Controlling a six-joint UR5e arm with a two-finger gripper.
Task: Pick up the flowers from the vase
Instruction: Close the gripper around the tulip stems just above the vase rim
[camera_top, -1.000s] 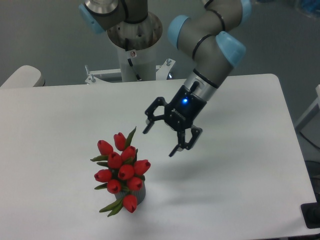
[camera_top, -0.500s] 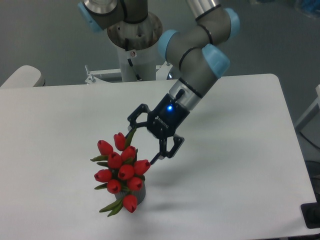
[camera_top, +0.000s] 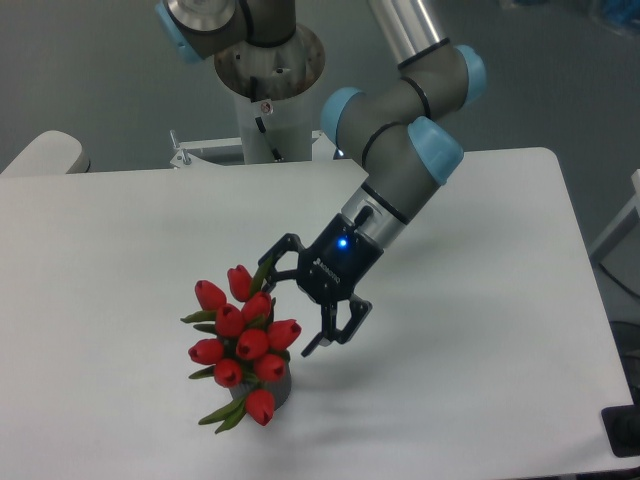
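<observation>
1. The jaws stand wide apart, holding nothing; the gripper (camera_top: 284, 310) points down and toward the table's left edge.
2. One black finger (camera_top: 272, 272) reaches to the upper right of the bunch, its tip at a green leaf beside the top bud. Whether it touches the leaf I cannot tell.
3. The other finger (camera_top: 322, 335) hangs lower, just right of the bunch, near the bud that sticks out to the right.
4. A small blue light glows on the gripper's black body, just below the arm's (camera_top: 400, 150) grey wrist.
5. The flowers (camera_top: 240, 335) are a bunch of closed red tulip buds with green leaves. They stand in the vase, in the front left part of the table (camera_top: 480, 330), closer to the front edge than to the back.
6. The vase (camera_top: 278, 388) is small and dark grey. Only a slice of its side shows under the buds, which spread wider than it and hide its rim.
7. The arm is grey with light blue joint caps. It comes down from above the back edge, bends over the middle of the table and slants toward the bunch.
8. The table is white and bare around the vase.
</observation>
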